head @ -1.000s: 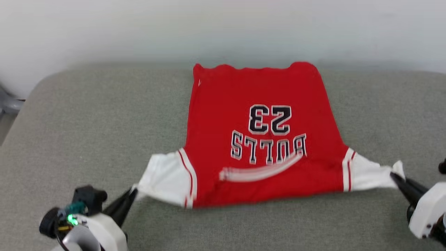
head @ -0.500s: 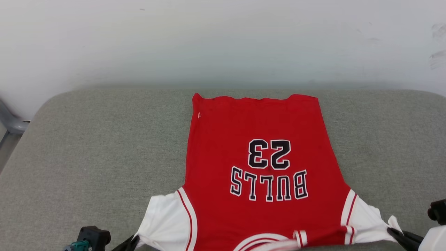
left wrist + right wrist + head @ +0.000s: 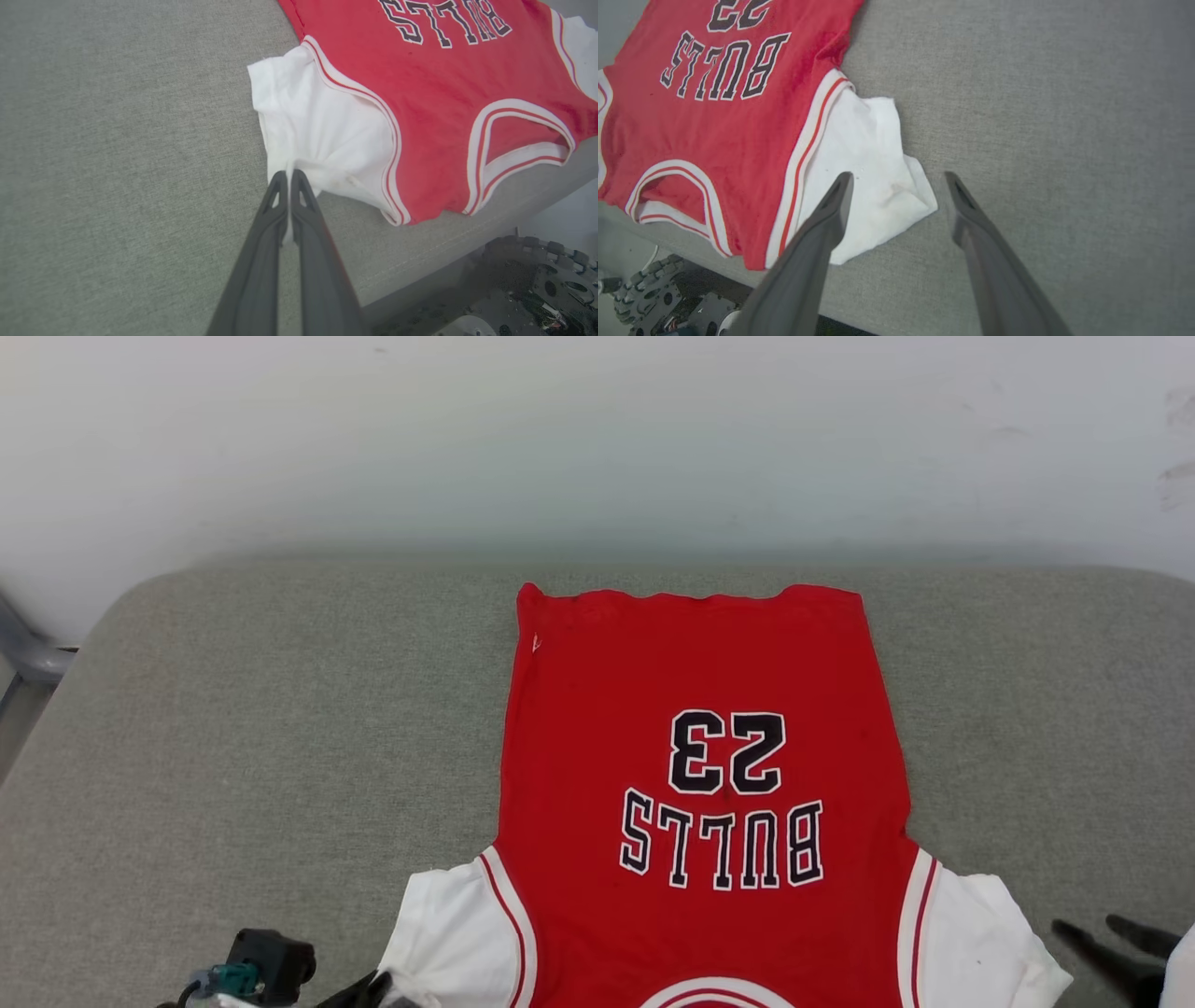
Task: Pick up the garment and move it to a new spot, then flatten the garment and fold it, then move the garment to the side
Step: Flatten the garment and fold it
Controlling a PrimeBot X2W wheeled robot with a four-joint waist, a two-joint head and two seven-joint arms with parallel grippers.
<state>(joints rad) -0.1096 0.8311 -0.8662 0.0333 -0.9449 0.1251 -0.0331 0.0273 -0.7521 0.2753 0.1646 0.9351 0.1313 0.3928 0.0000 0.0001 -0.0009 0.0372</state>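
The garment [image 3: 700, 784], a red T-shirt with white sleeves and an upside-down "BULLS 23" print, lies spread flat on the grey cushion, its collar at the near edge. My left gripper [image 3: 286, 173] is shut on the edge of the garment's [image 3: 420, 116] white left sleeve; it shows at the lower left in the head view [image 3: 369, 985]. My right gripper [image 3: 897, 175] is open above the loose corner of the garment's [image 3: 714, 116] white right sleeve, which lies slack on the cushion between its fingers. In the head view the right gripper [image 3: 1088, 926] is just right of that sleeve.
The grey fabric cushion [image 3: 233, 756] stretches wide on both sides of the shirt, with a white wall [image 3: 597, 429] behind it. Its near edge drops off to the robot's base [image 3: 537, 270]. A grey metal frame part [image 3: 28, 663] stands at the far left.
My right gripper has opened and let go of the right sleeve, which now lies slack. The left gripper stays shut on the left sleeve. The head view has shifted, so the shirt sits lower.
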